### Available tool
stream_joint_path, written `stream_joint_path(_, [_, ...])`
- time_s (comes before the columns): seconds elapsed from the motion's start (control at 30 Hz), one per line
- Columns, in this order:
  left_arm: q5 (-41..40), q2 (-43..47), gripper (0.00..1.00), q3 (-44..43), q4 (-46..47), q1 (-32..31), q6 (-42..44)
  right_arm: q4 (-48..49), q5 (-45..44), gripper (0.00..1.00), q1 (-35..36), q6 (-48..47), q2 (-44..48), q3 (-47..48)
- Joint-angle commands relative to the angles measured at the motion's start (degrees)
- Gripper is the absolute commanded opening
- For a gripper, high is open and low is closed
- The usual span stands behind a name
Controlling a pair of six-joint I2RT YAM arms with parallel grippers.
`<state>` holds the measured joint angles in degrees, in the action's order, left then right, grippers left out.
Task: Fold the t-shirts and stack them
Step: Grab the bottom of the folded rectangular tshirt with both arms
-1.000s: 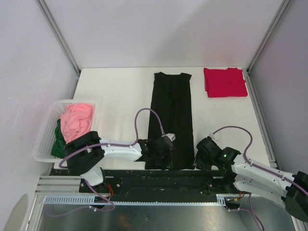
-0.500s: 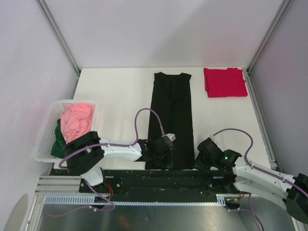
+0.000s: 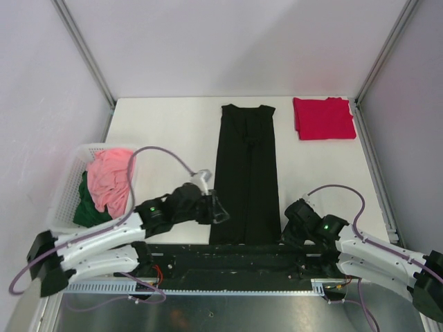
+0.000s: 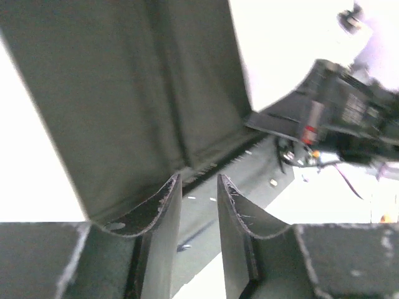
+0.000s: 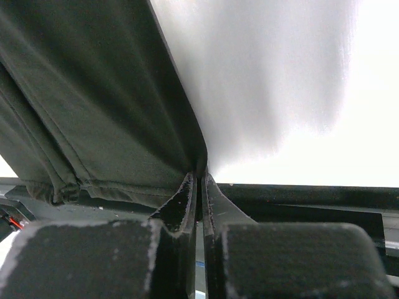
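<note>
Since the earlier frame the left arm has swung away from the near hem of the black t-shirt (image 3: 246, 173), and its left gripper (image 3: 218, 209) is now just beside the left edge of the shirt, near the front of the table (image 3: 166, 138). In the left wrist view this gripper (image 4: 199, 187) has its fingers a little apart and nothing is between them; the dark cloth (image 4: 124, 93) lies in front of the tips.

The right gripper (image 3: 294, 225) is low at the near right corner of the same shirt. In the right wrist view its fingers (image 5: 187, 187) are pressed almost together, and the edge of the black cloth (image 5: 81, 93) runs down into them, so it pinches the shirt.

The black t-shirt lies flat as a long narrow strip in the middle of the table. A red t-shirt (image 3: 324, 118) is folded at the far right corner. At the left a white basket (image 3: 69, 187) holds a pink garment (image 3: 111, 176) and a green garment (image 3: 86, 207)
</note>
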<state>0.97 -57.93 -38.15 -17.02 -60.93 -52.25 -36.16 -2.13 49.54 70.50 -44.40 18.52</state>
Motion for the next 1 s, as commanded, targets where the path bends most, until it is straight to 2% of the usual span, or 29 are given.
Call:
stream_joint_path(0.0, [-2.5, 6.5, 0.35, 9.2, -8.6, 7.0, -3.1, -1.2, -0.5, 0.00, 0.4, -0.7, -0.4, 2.2])
stream_joint_path(0.23, [0.7, 7.4, 0.41, 15.6, -6.6, 8.1, -6.0, -0.5, -0.4, 0.00, 0.4, -0.9, -1.7, 2.2])
stream_joint_path(0.5, [5.3, 2.7, 0.46, 18.6, -0.1, 8.1, -5.8, -0.5, -0.5, 0.00, 0.4, -1.2, -2.5, 2.2])
stream_joint_path(0.8, [7.1, -2.8, 0.45, 17.2, 2.7, 8.0, -4.3, 0.2, -0.6, 0.00, 0.5, -1.2, -3.1, 2.2])
stream_joint_path(0.97, [6.4, -4.7, 0.42, 16.9, 2.8, 7.1, -4.0, 0.8, -0.4, 0.00, 0.5, -1.3, -3.6, 2.2])
